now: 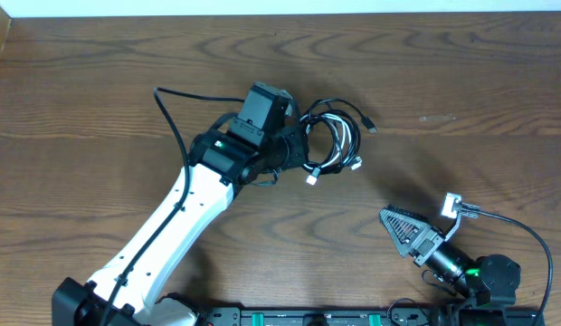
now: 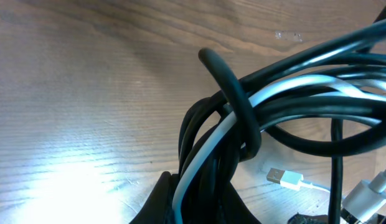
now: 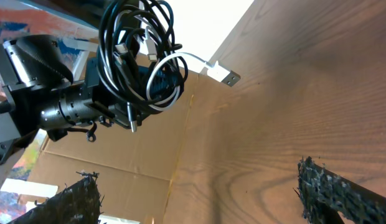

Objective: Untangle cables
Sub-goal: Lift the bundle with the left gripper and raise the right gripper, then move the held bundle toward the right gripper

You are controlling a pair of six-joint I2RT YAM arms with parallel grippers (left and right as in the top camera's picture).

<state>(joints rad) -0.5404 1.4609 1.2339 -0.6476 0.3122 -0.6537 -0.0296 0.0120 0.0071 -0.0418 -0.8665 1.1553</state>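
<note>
The cables (image 1: 333, 136) are a tangled bundle of black loops with a white cord, near the middle of the wooden table. My left gripper (image 1: 291, 149) is shut on the bundle's left side. In the left wrist view black strands and the white cord (image 2: 208, 152) run between the jaws (image 2: 205, 205). A white USB plug (image 2: 284, 178) hangs in the air beside them. A black plug end (image 1: 371, 126) sticks out at the right. My right gripper (image 1: 409, 228) is open and empty at the front right. From the right wrist view the bundle (image 3: 140, 53) shows far off.
The wooden table (image 1: 461, 81) stretches around the bundle. A thick black arm wire (image 1: 176, 136) loops left of the left arm. Brown cardboard (image 3: 118, 168) shows beyond the table edge in the right wrist view.
</note>
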